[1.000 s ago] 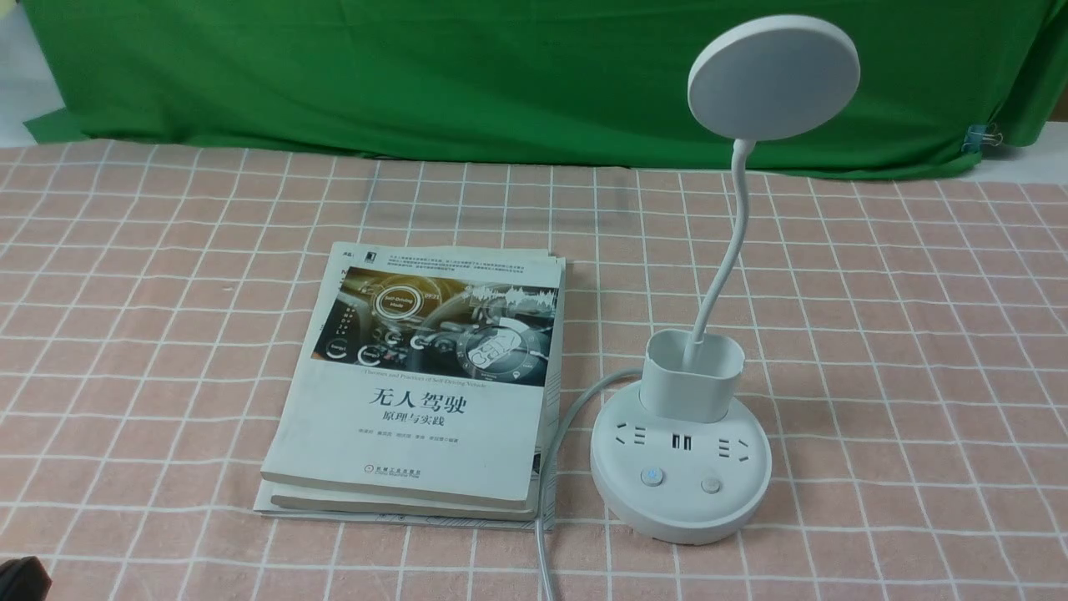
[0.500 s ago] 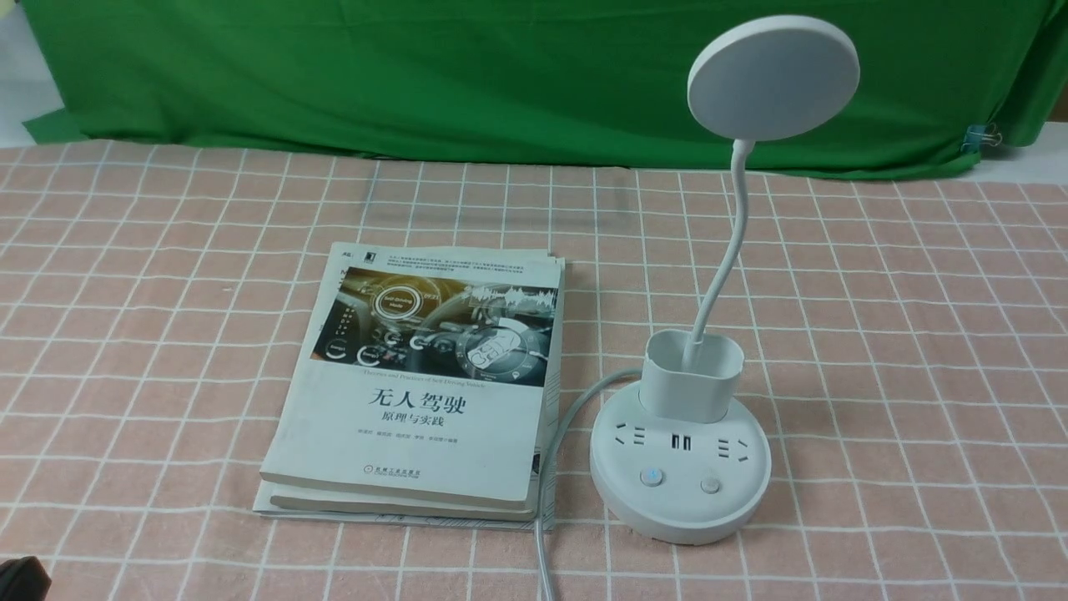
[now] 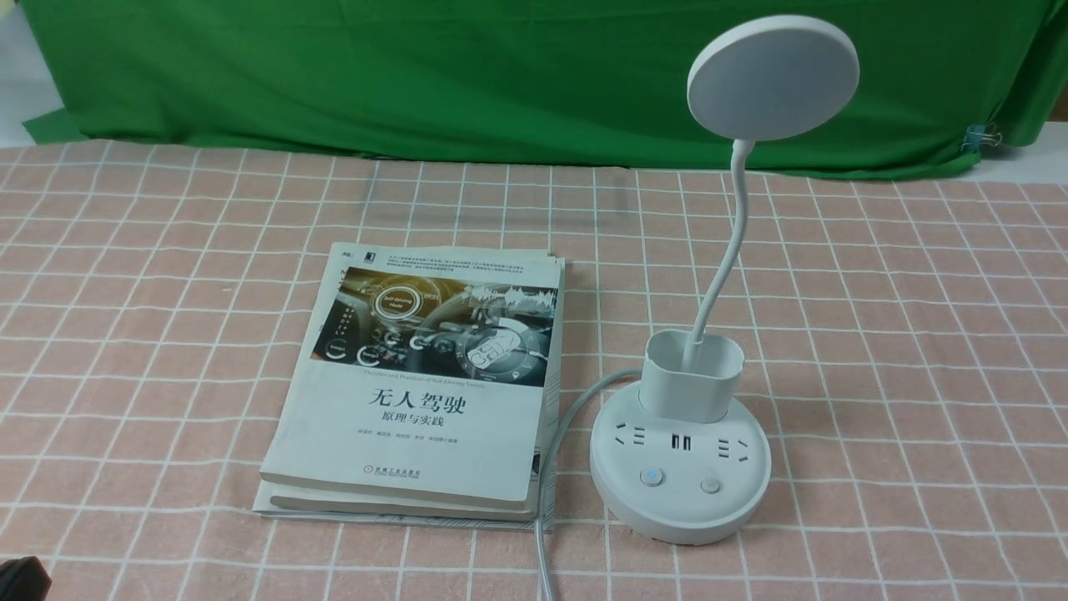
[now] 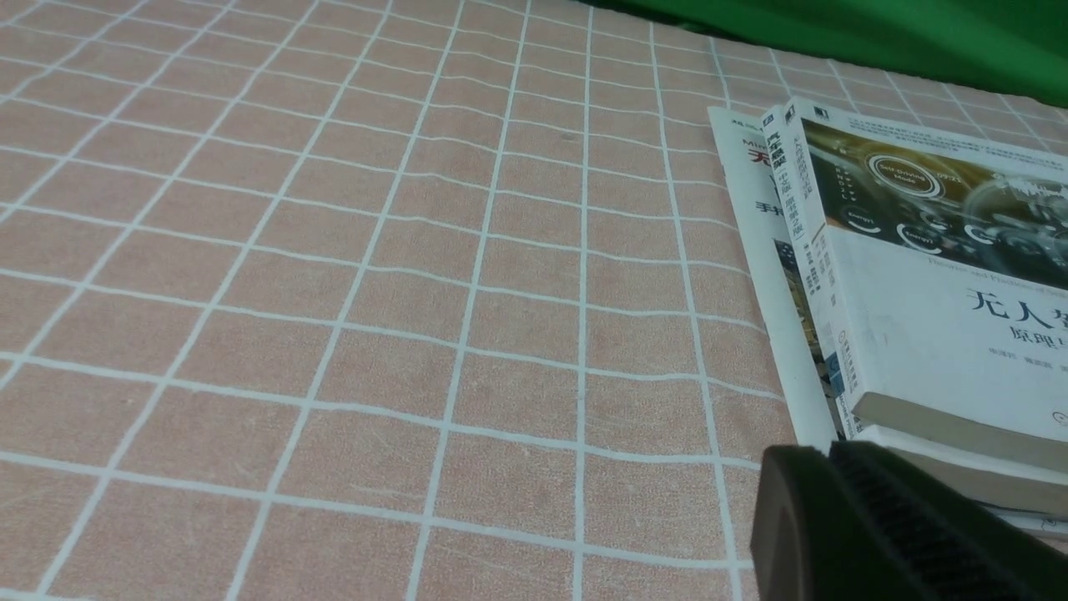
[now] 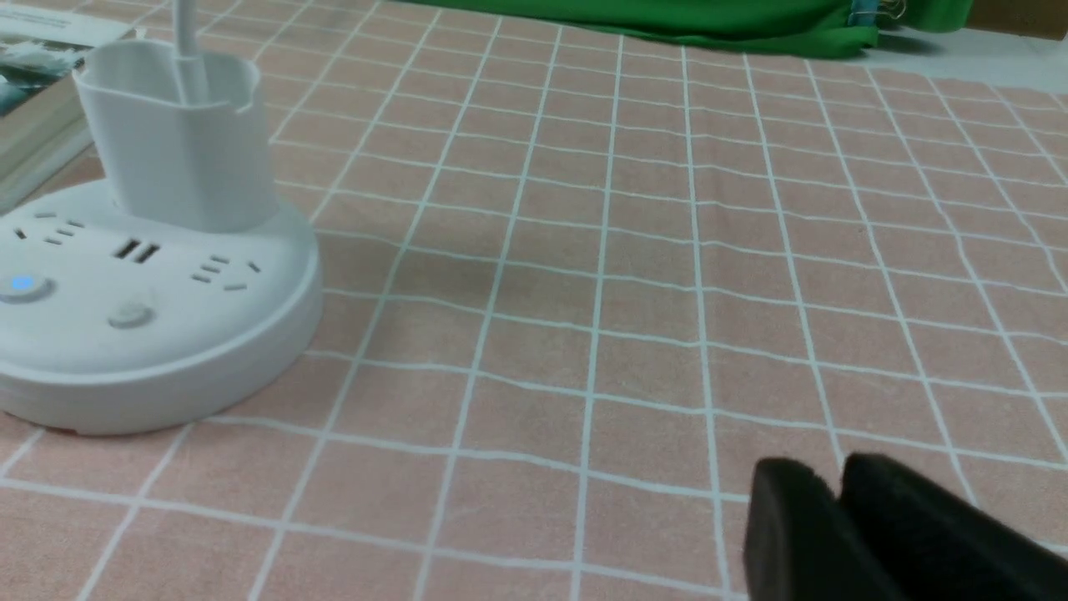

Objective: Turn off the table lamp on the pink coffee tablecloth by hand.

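The white table lamp (image 3: 680,467) stands on the pink coffee tablecloth (image 3: 901,351), right of centre, with disc head (image 3: 773,77), thin neck and pen-holder cup (image 3: 692,376). Its round base has sockets and two buttons; the left button (image 3: 651,477) glows blue. The base also shows in the right wrist view (image 5: 150,334). My right gripper (image 5: 838,480) is part open and empty, low over the cloth, apart from the lamp. My left gripper (image 4: 830,455) is shut and empty, well left of the books. Only a dark bit of the left arm (image 3: 21,578) shows in the front view.
A stack of books (image 3: 421,384) lies left of the lamp, also seen in the left wrist view (image 4: 934,284). The lamp's white cord (image 3: 546,501) runs between books and base toward the front edge. A green backdrop cloth (image 3: 417,75) hangs behind.
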Available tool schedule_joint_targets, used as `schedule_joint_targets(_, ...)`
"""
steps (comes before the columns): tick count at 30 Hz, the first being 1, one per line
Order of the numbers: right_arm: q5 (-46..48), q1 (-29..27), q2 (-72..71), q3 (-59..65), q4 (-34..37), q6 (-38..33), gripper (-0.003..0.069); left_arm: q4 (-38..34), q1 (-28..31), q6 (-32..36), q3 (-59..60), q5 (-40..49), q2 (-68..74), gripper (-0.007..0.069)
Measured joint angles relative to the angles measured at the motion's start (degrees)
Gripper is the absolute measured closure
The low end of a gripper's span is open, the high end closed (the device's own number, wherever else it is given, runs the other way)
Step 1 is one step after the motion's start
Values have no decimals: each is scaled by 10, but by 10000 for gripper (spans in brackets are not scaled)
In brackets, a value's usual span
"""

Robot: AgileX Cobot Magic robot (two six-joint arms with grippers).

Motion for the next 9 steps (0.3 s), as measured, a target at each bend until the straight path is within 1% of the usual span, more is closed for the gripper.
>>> schedule_joint_targets(9,0,0,0,0,0,0,491,0,0,0,0,0,0,618)
